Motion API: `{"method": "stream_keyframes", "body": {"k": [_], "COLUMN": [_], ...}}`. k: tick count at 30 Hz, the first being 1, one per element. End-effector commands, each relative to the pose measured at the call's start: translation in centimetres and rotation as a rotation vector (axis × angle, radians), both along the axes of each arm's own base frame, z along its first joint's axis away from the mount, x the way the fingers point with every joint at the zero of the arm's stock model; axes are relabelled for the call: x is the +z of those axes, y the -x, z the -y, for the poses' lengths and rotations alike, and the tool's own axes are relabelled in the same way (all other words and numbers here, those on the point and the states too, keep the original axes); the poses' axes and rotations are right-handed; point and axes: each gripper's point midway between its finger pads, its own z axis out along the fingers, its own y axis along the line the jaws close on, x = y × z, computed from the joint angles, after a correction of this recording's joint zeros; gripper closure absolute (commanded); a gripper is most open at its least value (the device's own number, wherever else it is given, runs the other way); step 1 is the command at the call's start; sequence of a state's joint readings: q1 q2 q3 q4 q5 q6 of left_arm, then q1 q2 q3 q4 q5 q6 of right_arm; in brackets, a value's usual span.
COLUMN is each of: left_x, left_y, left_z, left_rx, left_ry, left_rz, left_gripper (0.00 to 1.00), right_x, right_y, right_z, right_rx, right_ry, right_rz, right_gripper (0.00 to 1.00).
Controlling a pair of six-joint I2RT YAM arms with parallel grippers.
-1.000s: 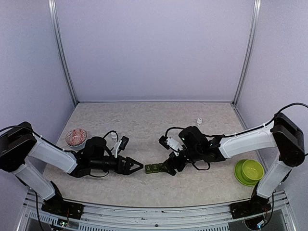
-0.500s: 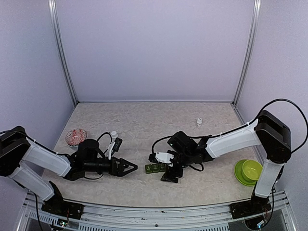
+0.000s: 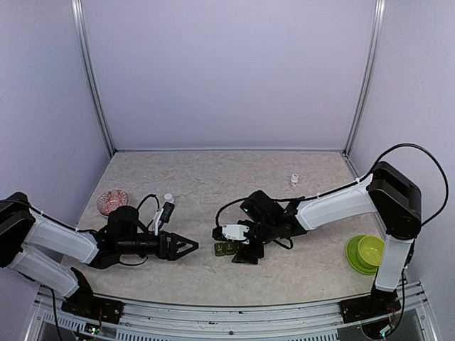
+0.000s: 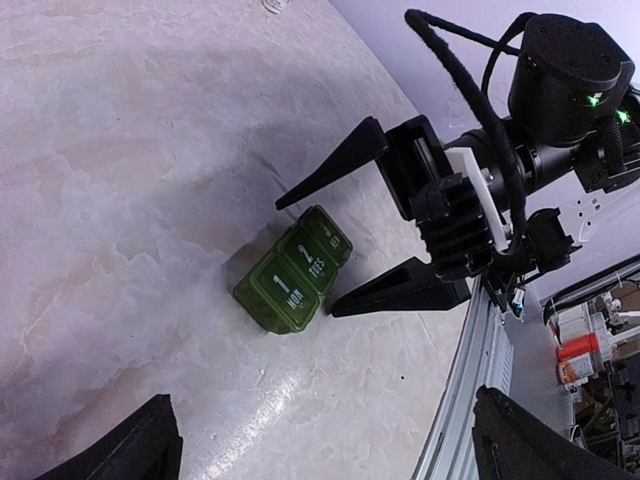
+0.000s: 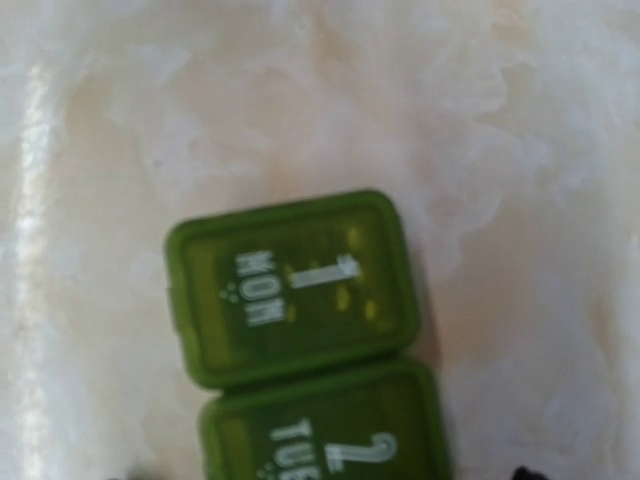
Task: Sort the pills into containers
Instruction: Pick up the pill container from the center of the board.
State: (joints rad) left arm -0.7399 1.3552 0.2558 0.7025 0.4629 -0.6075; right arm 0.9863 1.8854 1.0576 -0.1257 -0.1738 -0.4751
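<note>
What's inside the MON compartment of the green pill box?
The MON compartment is shut. Faint yellowish specks show through its tinted lid; whether they are pills cannot be told.

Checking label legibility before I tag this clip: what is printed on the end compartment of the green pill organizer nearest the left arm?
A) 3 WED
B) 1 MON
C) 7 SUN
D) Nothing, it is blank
B: in the left wrist view the green pill organizer reads "1 MON" on its end nearest that camera, with "2 TUES" next along, and the right wrist view shows the same two labels.
</note>
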Motion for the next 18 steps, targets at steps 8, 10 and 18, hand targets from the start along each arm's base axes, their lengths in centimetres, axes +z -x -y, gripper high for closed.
{"method": "stream_keyframes", "body": {"k": [8,10,18], "left_x": [0.68,0.81,0.9], "left_y": [0.18,0.2,0.29], "left_z": [-0.21,-0.17,-0.03], "left_rx": [-0.002,-0.004,-0.009], "left_ry": [0.029,0.034,0.047], "left_rz": [0.006,0.008,-0.001], "left_gripper": [0.01,0.01,0.01], "right_x": [-3.15,-3.37,-3.24], "right_y": [1.65,1.74,1.79], "right_z": [1.48,1.7,1.88], "right_rx": [0.025,0.02,-0.005], "right_ry": [0.083,0.09,0.079], "right_rz": [-0.075,-0.081,-0.088], "right_gripper": [0.35,0.44,0.55]}}
